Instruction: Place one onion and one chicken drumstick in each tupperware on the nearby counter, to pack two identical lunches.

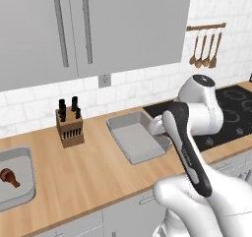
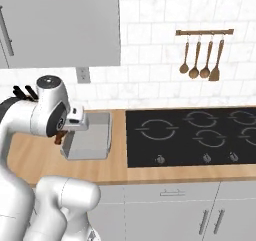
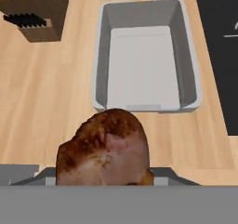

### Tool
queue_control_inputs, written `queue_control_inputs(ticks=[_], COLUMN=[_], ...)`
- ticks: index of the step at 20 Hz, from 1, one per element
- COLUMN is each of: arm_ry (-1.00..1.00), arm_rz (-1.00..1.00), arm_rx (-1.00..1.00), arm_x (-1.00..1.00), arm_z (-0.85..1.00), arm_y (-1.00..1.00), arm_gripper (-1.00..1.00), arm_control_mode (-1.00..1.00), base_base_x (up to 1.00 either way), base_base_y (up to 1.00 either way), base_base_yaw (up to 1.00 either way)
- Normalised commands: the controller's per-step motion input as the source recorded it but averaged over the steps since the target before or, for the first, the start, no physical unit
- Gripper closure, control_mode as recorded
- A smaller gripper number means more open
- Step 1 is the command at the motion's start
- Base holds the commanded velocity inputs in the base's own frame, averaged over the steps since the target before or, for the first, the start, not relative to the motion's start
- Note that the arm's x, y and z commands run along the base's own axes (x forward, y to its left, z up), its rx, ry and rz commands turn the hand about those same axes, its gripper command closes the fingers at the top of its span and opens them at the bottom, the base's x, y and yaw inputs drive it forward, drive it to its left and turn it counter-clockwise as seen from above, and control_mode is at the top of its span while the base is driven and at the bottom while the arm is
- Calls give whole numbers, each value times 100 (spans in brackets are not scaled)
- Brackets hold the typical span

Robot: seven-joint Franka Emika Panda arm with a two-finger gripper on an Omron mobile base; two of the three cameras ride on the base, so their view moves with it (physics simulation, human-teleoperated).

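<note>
My claw [image 2: 59, 138] grasps a drumstick [image 3: 103, 148]; in the hand view its thick brown end stands close in front of the camera, between my fingers. The claw hangs above the wooden bench [image 1: 93, 167], just before the near rim of a grey tupperware [image 3: 145, 65]. This tray has nothing inside, and it lies between the knife block [image 1: 69, 123] and the black cooktop [image 2: 200, 135]. A second tupperware [image 1: 24, 194] lies at the far left of the bench, well apart from my claw, with another drumstick [image 1: 9, 176] in it.
</note>
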Motion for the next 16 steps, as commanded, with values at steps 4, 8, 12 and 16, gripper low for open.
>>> queue_control_inputs(ticks=[4, 8, 12, 16], arm_ry=[7, 5, 3, 0], arm_rz=[0, -1, -4, -1], arm_rx=[-14, -12, -7, 0], arm_x=[100, 100, 100, 68], arm_z=[-61, -24, -7, -4], arm_y=[4, 11, 14, 2], arm_gripper=[100, 100, 100, 100], arm_control_mode=[-100, -100, -100, -100], base_base_x=[0, 0, 0, 0], base_base_y=[0, 0, 0, 0], base_base_yaw=[0, 0, 0, 0])
